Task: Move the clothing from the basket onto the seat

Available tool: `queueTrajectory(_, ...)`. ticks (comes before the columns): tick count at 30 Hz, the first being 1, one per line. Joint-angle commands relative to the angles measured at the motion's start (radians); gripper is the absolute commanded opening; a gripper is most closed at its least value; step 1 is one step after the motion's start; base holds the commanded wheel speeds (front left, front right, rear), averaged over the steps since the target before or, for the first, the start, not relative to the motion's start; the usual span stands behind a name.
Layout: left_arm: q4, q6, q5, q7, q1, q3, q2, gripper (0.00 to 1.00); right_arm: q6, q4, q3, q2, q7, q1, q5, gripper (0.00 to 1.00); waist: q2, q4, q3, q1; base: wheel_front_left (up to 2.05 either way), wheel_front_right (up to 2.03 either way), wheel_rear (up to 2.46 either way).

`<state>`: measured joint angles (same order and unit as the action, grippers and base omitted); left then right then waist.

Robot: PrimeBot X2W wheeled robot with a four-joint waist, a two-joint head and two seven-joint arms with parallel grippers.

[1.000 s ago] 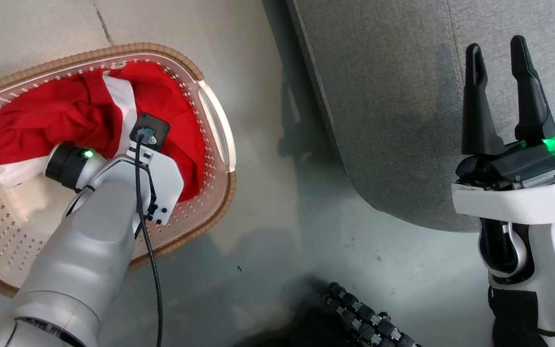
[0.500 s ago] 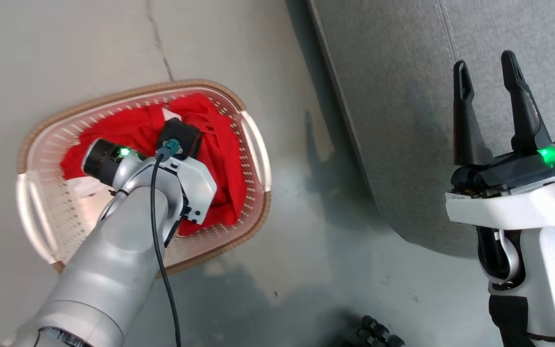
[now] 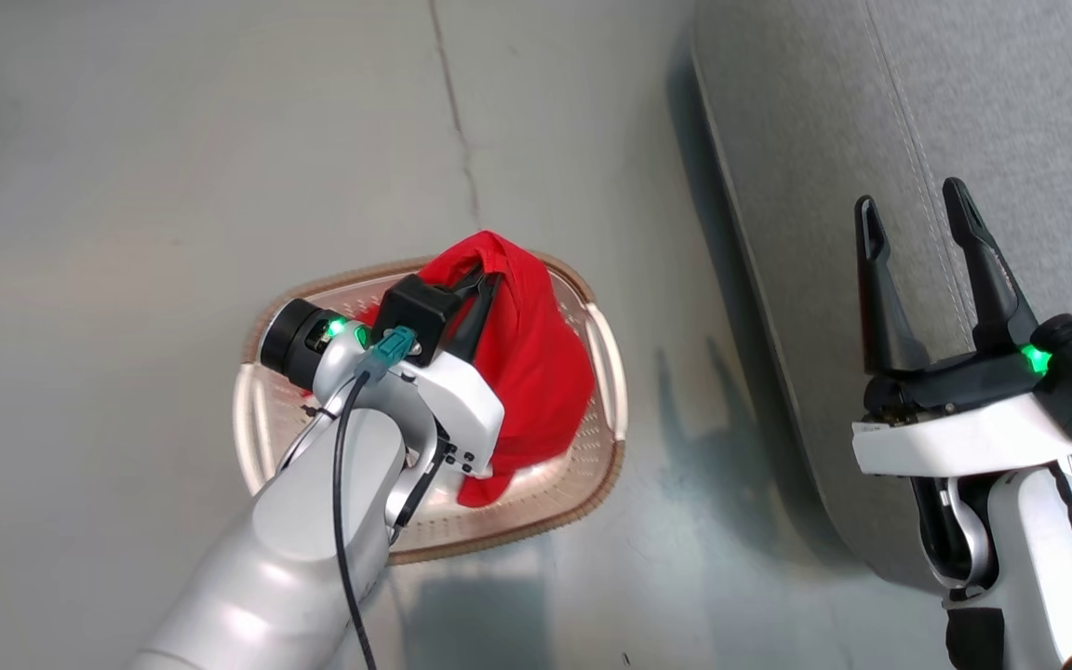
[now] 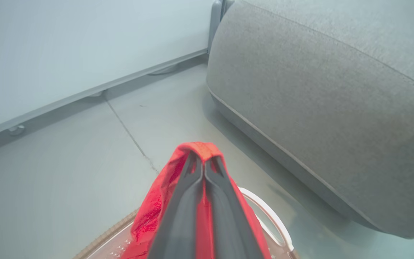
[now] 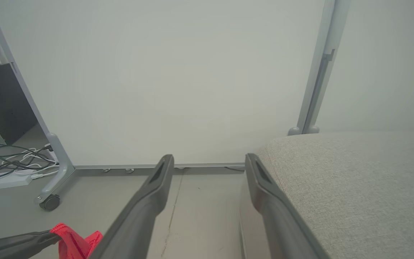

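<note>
Lifted since a second ago: left gripper (image 3: 488,277) is now up out of the basket (image 3: 607,370), fingers pinched tight on a fold of the red clothing (image 3: 536,372). The fabric drapes from the tips toward 6 o'clock, its tail apparently still inside the basket. Head view has shifted too. Grey sofa seat (image 3: 964,112) lies at 3 o'clock from the load, with bare floor (image 3: 173,186) between. Right gripper (image 3: 908,197) is spread apart, empty, over the seat's edge. The carry looks like the left arm's job: swing toward 3 o'clock.

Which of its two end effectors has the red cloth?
The left end effector: it is shut on the clothing over the basket. The right end effector is open, empty.
</note>
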<state>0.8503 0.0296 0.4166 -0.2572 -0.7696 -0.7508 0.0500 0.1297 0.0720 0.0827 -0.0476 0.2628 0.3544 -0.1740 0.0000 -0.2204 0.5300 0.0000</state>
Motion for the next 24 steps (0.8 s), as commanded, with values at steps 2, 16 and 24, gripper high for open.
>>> queueTrajectory(2, -0.087, 0.022, 0.0, -0.007, 0.044, 0.023, 0.024, 0.0, 0.002, 0.006, -0.008, -0.006, -0.009, -0.022, 0.011, 1.0, 0.0, 0.076, -0.089, 0.0, 0.0, 0.0, 0.0)
queueTrajectory(16, -0.463, 0.089, 0.048, -0.006, 0.236, 0.119, 0.128, 0.0, 0.002, 0.019, -0.034, -0.006, -0.059, -0.12, 0.005, 1.0, 0.0, 0.178, -0.261, 0.0, 0.0, 0.0, 0.0)
queueTrajectory(24, -0.645, 0.054, 0.075, -0.006, 0.29, 0.166, 0.17, 0.0, 0.002, 0.025, -0.02, -0.005, -0.084, -0.175, -0.003, 1.0, 0.0, 0.189, -0.349, 0.0, 0.0, 0.0, 0.0)
